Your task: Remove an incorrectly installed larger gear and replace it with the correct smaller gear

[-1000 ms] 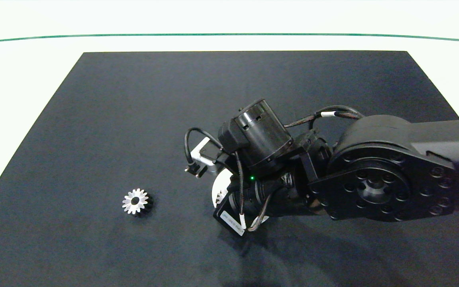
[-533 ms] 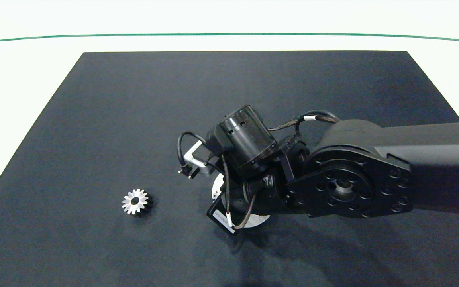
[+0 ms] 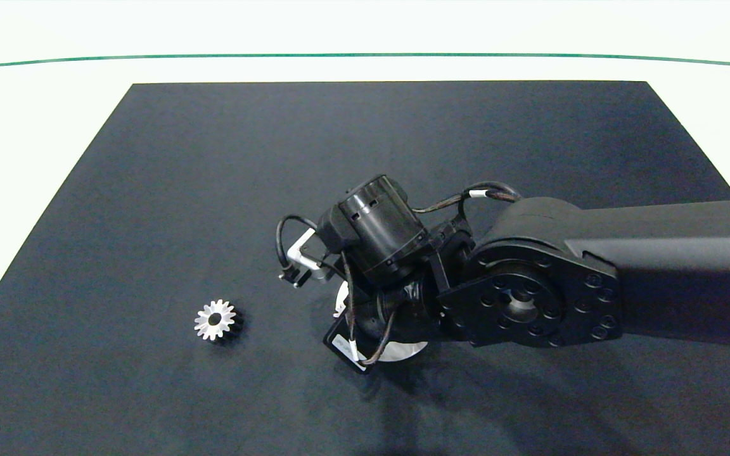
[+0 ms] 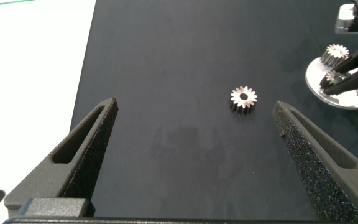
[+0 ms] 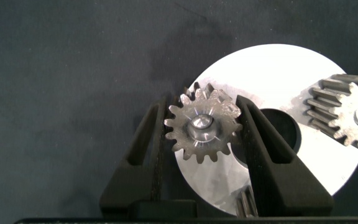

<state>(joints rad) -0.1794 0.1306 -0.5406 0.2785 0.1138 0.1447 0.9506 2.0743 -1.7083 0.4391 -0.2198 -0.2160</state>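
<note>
Right claw (image 5: pixel 202 134) gripping silver, pointed-tooth gear (image 5: pixel 202 132), on white disc (image 5: pixel 303 74)

Looking down from overhead across the whole mat (image 3: pixel 149 190). Peering low and forward from the left wrist, well back, sharing with the overhead view the loose gear (image 4: pixel 243 98) and disc (image 4: pixel 344 99). Staring straight down from the right wrist, very near that disc (image 5: pixel 303 81).
</note>
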